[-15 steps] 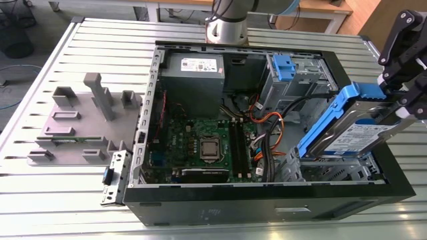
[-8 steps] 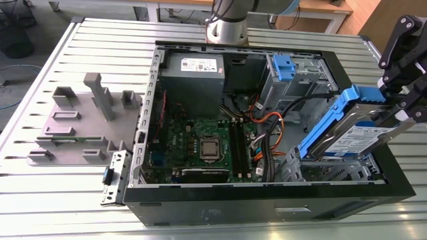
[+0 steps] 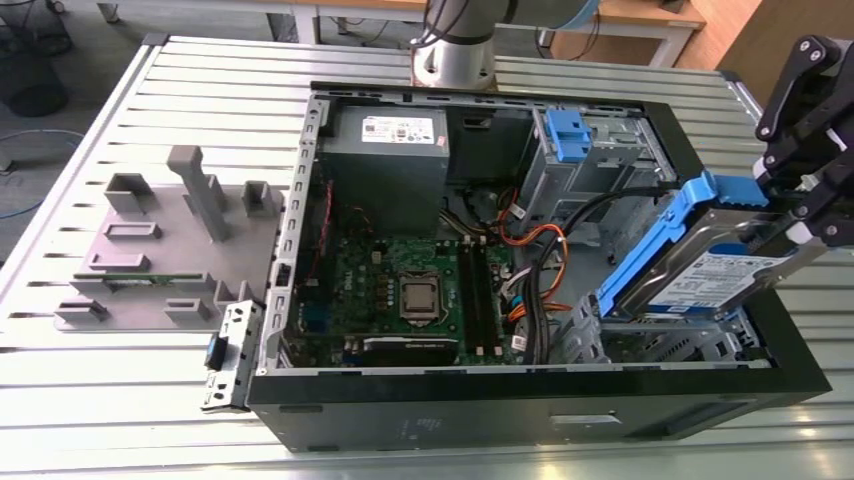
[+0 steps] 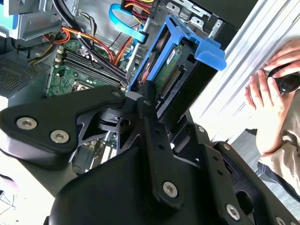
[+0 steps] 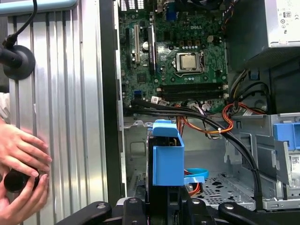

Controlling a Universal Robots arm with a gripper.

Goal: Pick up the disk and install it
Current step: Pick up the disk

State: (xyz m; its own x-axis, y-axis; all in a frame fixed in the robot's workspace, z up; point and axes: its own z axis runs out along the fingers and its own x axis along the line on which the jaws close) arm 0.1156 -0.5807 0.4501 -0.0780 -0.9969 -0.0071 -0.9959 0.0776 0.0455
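Jaws clamped tight on the disk by gripper | disk tilted, blue carrier edge uppermost, over metal drive cage | position: 3 o'clock of motherboard, inside open computer case, exterior view

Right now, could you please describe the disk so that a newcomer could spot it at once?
Find the open black computer case. At its corner on the exterior view's right, the gripper holds the disk tilted. Unlike the blue latch farther back, its blue carrier frames a silver, labelled drive.
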